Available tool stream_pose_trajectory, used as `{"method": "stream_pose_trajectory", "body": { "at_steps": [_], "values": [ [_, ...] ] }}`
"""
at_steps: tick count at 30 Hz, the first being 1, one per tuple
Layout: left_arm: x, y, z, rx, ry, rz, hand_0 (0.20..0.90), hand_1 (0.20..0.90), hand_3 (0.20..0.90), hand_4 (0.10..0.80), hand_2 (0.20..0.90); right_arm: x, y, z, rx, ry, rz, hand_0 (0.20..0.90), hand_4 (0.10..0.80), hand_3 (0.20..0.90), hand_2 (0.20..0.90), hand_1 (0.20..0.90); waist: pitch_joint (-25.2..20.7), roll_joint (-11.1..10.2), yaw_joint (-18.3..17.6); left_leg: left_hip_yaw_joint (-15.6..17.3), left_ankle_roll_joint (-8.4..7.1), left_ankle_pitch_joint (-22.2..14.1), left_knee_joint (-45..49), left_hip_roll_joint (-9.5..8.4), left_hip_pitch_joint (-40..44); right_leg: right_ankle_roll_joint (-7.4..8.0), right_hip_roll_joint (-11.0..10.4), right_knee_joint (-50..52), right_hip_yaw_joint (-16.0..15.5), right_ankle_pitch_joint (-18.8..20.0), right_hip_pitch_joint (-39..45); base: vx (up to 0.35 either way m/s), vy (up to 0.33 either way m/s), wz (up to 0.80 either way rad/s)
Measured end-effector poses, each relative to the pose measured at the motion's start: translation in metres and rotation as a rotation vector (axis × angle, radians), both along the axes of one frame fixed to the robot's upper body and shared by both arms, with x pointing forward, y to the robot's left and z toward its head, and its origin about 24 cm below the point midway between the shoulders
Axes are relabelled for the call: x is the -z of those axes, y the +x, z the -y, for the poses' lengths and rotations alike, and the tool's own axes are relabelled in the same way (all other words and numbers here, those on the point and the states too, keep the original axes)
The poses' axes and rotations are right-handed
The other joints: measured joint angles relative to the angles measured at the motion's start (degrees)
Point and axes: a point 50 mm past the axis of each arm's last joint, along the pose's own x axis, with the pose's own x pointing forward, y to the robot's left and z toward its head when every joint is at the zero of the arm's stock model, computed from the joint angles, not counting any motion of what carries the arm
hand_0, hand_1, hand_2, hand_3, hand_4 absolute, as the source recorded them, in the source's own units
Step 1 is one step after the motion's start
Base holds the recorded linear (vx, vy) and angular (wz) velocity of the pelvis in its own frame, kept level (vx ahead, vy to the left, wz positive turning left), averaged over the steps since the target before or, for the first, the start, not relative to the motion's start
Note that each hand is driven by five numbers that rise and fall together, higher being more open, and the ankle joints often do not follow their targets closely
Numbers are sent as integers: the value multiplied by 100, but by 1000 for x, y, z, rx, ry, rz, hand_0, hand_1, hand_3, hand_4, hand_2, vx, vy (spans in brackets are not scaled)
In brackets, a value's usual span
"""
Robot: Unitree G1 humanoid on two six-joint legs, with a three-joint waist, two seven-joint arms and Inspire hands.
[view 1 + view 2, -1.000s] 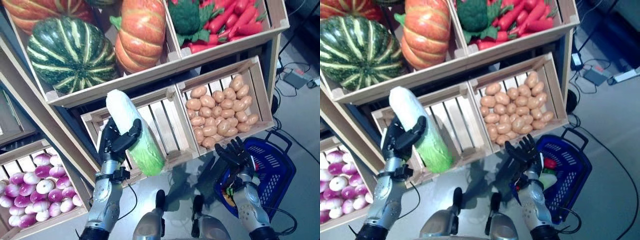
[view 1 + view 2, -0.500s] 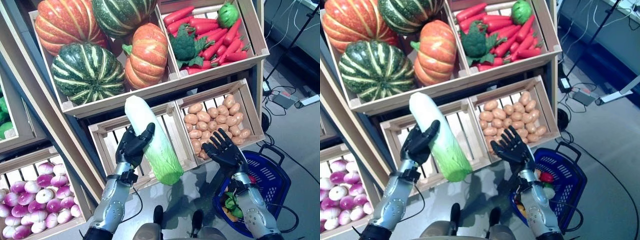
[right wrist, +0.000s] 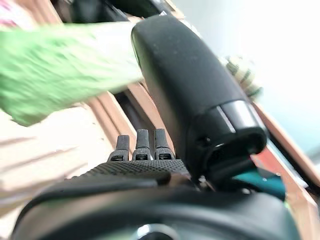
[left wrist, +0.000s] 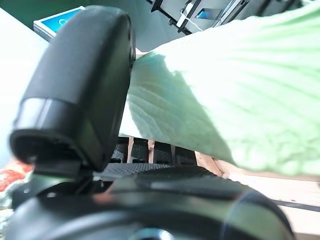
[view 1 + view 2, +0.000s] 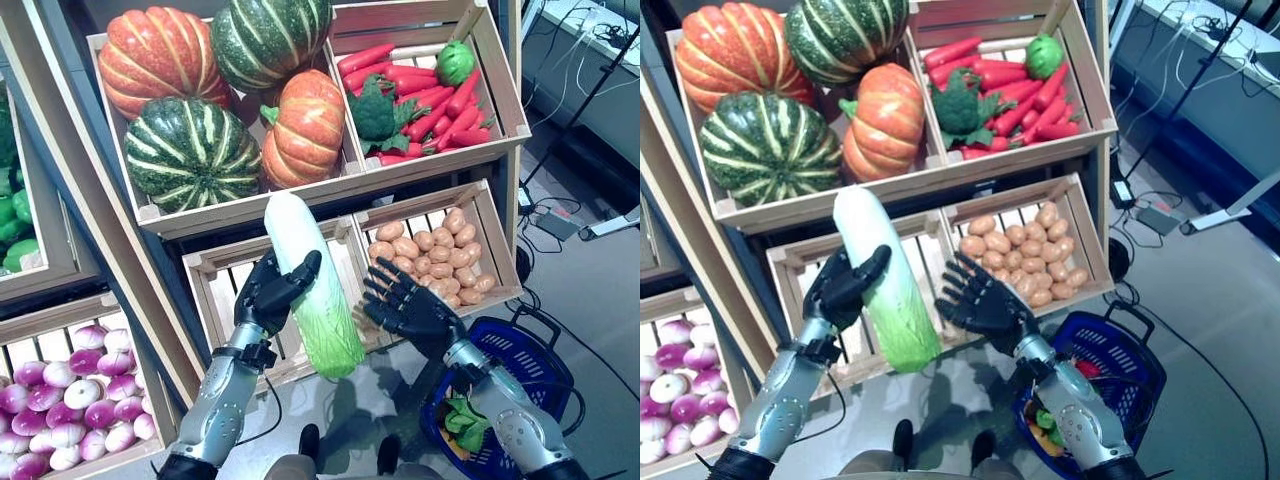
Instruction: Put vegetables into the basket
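While my left hand [image 5: 268, 296] is clamped around the napa cabbage [image 5: 308, 284], thumb across its pale stalk, I hold it tilted in front of the empty slatted crate [image 5: 222, 290], leafy green end lowest. Just right of the cabbage, my right hand [image 5: 412, 310] hovers with fingers spread, not touching it. Further right of the cabbage and lower sits the blue basket [image 5: 532, 362], greens already inside.

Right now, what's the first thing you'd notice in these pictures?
The long white-and-green cabbage held up in the left hand, in front of the empty slatted crate. Beside it, the right hand spreads its fingers open. Big striped pumpkins fill the top crate.
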Motion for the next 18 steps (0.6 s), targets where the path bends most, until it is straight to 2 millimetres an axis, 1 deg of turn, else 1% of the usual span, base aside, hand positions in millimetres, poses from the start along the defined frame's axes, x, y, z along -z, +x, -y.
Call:
{"method": "stream_pose_trajectory", "body": {
  "at_steps": [3,6,11,18],
  "values": [
    [-1,-1,6,30,-1,8,300,300,300,400,300,3,-4,-8,-100,-21,-24,900,800,900,900,900,-21,1,66,-8,0,1,0,-1,1,0,0,0,-10,0,4,0,0,0],
    [-2,-2,9,52,-1,13,300,300,300,400,300,2,-4,-7,-157,-30,-19,900,800,900,900,900,-29,8,114,-19,0,1,0,-4,9,0,-2,0,-17,0,20,4,-1,1],
    [-4,-3,7,80,21,28,300,300,300,400,300,-2,-1,-2,-198,-66,-8,900,800,900,900,900,-52,8,149,-41,0,1,0,-5,30,0,-2,-1,-34,-2,51,2,0,1],
    [-3,-3,8,96,26,24,300,300,300,400,300,1,-4,-3,-244,-87,-14,900,800,900,900,900,-190,5,138,-41,0,1,0,-7,31,0,-4,-1,-33,-2,51,0,0,0]
  ]
}}
